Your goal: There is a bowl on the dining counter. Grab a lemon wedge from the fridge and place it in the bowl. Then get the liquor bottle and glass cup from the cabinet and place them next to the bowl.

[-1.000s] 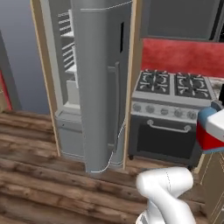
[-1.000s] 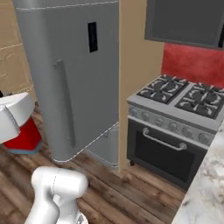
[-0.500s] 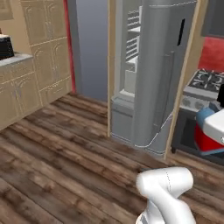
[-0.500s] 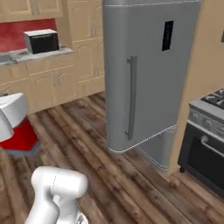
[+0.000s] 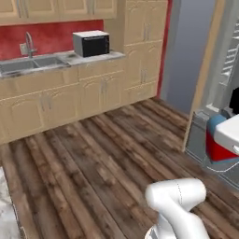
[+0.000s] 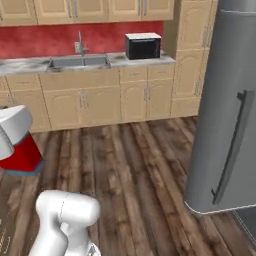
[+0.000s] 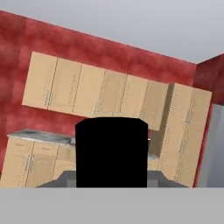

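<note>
My gripper [image 5: 229, 134] hangs at the right edge of the left base view, shut on the liquor bottle [image 5: 219, 148], whose red body and blue label show under the white hand. In the right base view the same gripper [image 6: 12, 131] and the liquor bottle [image 6: 24, 156] sit at the far left. The bottle's black cap [image 7: 111, 151] stands up at the bottom middle of the hand view. The grey fridge [image 6: 225, 115] with its bar handle stands at the right. Its white shelves [image 5: 230, 58] show past the open door. A marbled corner of the dining counter [image 5: 5, 210] shows at lower left. Bowl, lemon wedge and glass cup are out of view.
Across the dark wood floor [image 5: 93, 158] runs a tan base-cabinet run with a sink [image 6: 80, 61] and a dark microwave [image 6: 143, 46] on top. Tan wall cabinets [image 7: 92, 94] hang on the red wall above. A tall tan cupboard [image 6: 192, 55] stands beside the fridge.
The whole picture has swung: the stove has left both base views and the sink wall has come in, so the base has turned. The bottle stays in the gripper.
</note>
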Controlling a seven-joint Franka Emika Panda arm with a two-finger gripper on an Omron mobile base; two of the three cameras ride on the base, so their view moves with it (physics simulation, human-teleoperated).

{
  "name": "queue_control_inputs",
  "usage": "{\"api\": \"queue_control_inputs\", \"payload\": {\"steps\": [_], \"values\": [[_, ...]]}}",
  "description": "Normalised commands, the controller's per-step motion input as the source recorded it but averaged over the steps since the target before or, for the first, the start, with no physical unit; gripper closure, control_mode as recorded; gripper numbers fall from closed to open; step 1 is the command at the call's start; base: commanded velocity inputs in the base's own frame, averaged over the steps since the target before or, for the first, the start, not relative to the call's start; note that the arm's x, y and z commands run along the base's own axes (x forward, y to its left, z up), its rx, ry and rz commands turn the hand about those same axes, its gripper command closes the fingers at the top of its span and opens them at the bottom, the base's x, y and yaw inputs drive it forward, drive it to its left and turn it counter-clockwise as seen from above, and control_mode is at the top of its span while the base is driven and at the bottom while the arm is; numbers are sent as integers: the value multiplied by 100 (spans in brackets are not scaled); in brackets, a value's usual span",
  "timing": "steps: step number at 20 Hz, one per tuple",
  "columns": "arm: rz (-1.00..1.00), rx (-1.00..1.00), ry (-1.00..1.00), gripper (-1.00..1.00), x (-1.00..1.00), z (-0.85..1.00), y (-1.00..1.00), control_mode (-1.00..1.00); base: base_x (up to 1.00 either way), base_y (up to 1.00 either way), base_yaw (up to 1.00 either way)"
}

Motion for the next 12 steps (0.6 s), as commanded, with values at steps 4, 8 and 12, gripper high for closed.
{"api": "queue_control_inputs", "payload": {"steps": [4,8,12], "values": [[0,0,0,100,0,0,0,100,54,19,68],[0,0,0,100,0,0,0,100,70,4,67],[0,0,0,100,0,0,0,100,83,-15,61]]}}
